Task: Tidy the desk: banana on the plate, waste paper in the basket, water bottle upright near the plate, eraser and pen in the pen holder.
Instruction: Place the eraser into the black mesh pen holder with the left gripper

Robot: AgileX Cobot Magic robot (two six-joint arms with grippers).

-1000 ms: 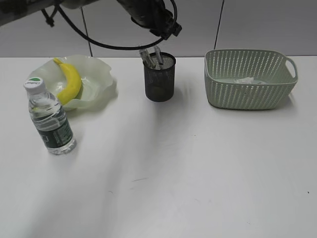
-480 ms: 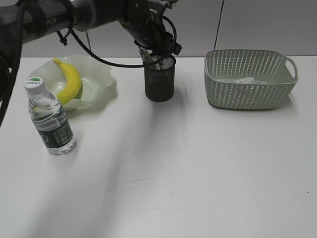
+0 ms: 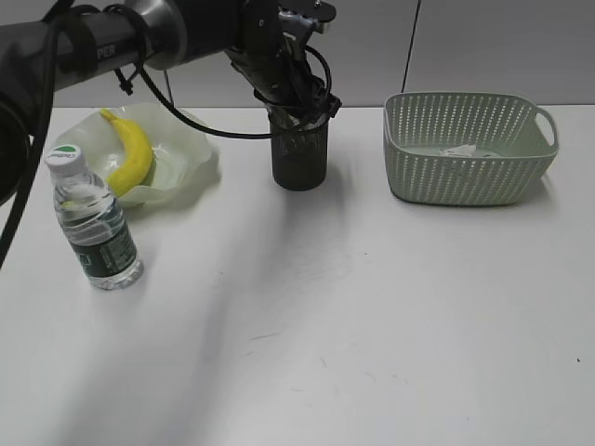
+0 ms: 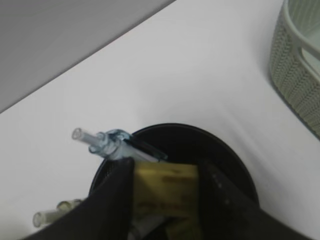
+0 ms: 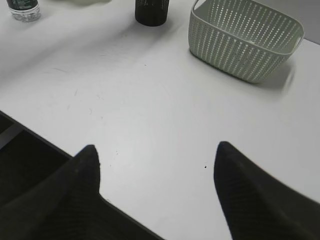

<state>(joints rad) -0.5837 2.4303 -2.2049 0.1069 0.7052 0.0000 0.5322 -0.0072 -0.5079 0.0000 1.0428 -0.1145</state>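
Left wrist view shows the left gripper [image 4: 167,200] pinching the yellow eraser [image 4: 165,187] over the pen holder [image 4: 235,165]; let go only when it is right inside.

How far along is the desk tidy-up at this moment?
Mostly done. The banana lies on the plate, the waste paper is in the basket, the water bottle stands upright near the plate, and a pen is in the pen holder. In hand: the left tool holds the yellowish eraser over the holder. Left: releasing it.

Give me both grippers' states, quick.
Left gripper: shut on the eraser, over the pen holder.
Right gripper: open, empty.
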